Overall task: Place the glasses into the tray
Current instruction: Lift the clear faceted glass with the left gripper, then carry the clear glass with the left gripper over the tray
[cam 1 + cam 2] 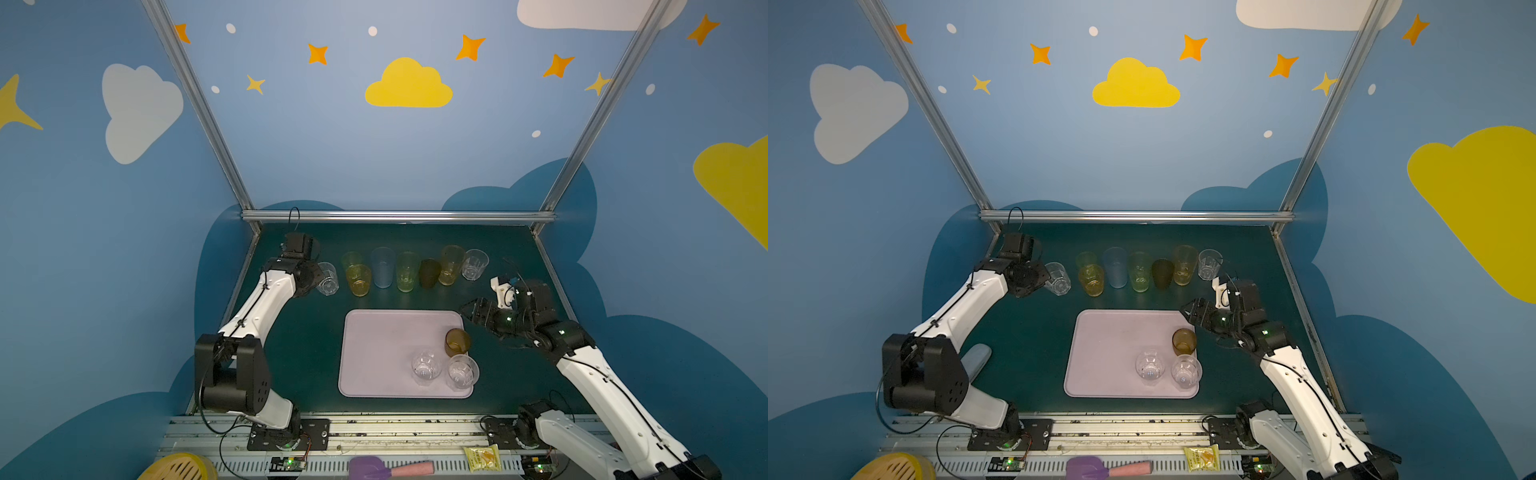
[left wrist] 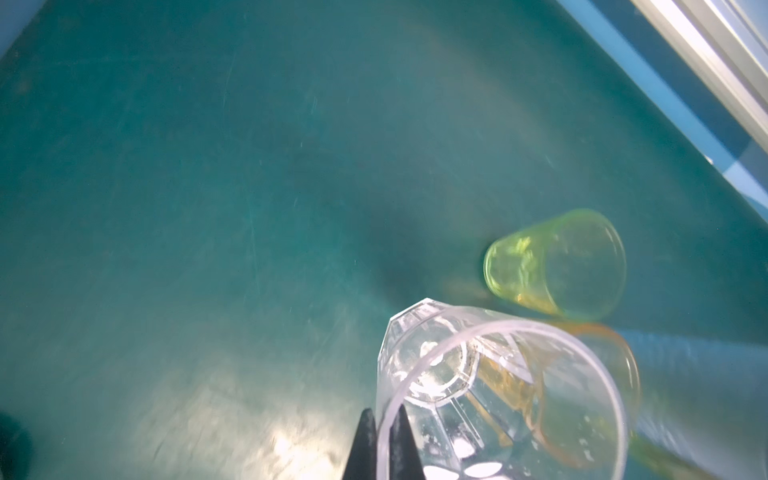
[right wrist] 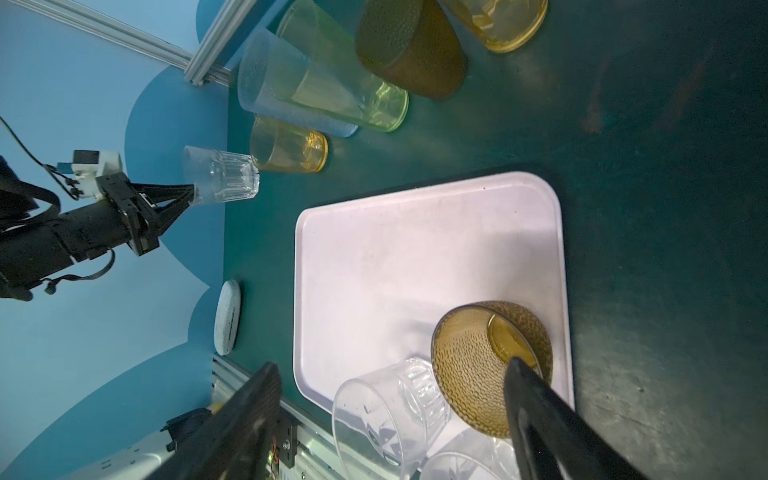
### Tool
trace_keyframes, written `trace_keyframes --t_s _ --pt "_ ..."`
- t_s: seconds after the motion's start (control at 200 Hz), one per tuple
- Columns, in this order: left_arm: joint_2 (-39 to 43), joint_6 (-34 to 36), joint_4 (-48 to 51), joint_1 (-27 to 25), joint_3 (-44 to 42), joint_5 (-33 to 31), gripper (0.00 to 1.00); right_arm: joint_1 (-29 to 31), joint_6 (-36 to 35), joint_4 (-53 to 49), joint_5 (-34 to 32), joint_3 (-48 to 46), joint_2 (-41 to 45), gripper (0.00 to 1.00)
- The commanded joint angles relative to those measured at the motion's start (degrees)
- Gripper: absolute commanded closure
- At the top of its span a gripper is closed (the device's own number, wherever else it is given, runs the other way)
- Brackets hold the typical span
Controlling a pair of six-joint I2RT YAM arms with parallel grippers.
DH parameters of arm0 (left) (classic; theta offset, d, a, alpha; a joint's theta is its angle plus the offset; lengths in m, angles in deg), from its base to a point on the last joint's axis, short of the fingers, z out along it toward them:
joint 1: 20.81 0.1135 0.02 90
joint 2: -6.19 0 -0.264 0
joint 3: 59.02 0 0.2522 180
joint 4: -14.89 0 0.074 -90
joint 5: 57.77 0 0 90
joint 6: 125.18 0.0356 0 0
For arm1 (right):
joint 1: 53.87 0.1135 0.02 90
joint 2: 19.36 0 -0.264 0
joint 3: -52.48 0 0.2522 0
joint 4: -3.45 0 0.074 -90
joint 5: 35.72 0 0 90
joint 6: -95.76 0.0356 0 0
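Pinch on glass — the left gripper [image 3: 190, 193] is clamped on the rim of a short clear faceted tumbler [image 3: 224, 178], a short amber tumbler [image 3: 289, 145] just beside it. The right gripper [image 3: 390, 365] hangs with jaws wide apart; close beneath it, on the flat pale pink-lilac rectangular tray [image 3: 415, 249], stand a brown dimpled tumbler [image 3: 469, 365] and two more clear tumblers [image 1: 426, 365] — that tray lies well apart from the left gripper.
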Motion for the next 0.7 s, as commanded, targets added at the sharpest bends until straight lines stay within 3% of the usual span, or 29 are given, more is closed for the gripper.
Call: trace_keyframes --t_s 0.0,0.18,0.461,0.691 --pt "4.3 0.2 1.5 -1.6 -0.7 1.2 0.96 -0.2 2.3 -0.2 2.3 -1.8 2.5 0.17" --pt "9.8 -0.4 5.1 -6.0 -1.5 1.5 0.96 -0.3 2.6 -1.1 1.5 -2.9 6.2 0.17" --pt "17.2 -3.7 7.5 -17.1 -3.2 0.0 0.96 -0.5 2.2 -2.5 1.1 -4.1 10.2 0.17" --pt "17.2 -6.0 6.7 -26.0 -3.9 -1.4 0.96 -0.5 3.1 -1.6 0.8 -5.9 13.6 0.17"
